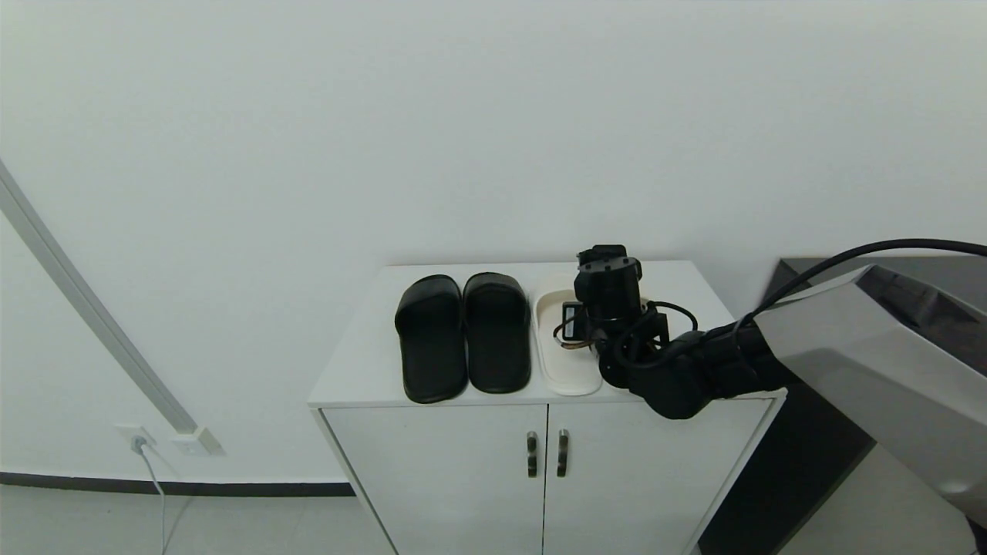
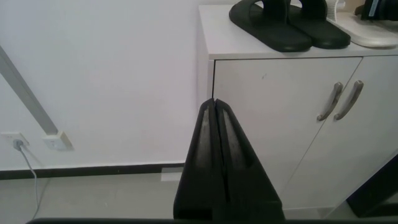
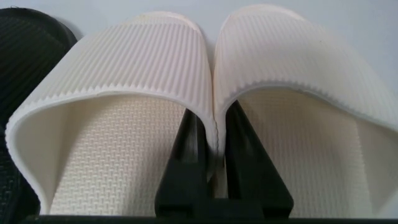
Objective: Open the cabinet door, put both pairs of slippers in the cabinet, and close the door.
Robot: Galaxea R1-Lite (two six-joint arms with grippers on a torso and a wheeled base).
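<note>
A white cabinet [image 1: 362,370] stands against the wall with both doors shut; their handles [image 1: 547,453] meet in the middle. On its top lie a pair of black slippers [image 1: 463,335] and, to their right, a pair of white slippers [image 1: 557,362]. My right gripper [image 3: 214,118] has one finger inside each white slipper, shut on the two adjoining strap edges [image 3: 211,93]. My left gripper [image 2: 216,107] is shut and holds nothing, low in front of the cabinet's left corner [image 2: 208,74], below the black slippers [image 2: 280,28].
A slanted wall conduit [image 1: 85,308] ends at a socket with a plugged cable [image 1: 139,444] left of the cabinet. A dark piece of furniture [image 1: 802,270] stands right of the cabinet. Open floor lies to the cabinet's left.
</note>
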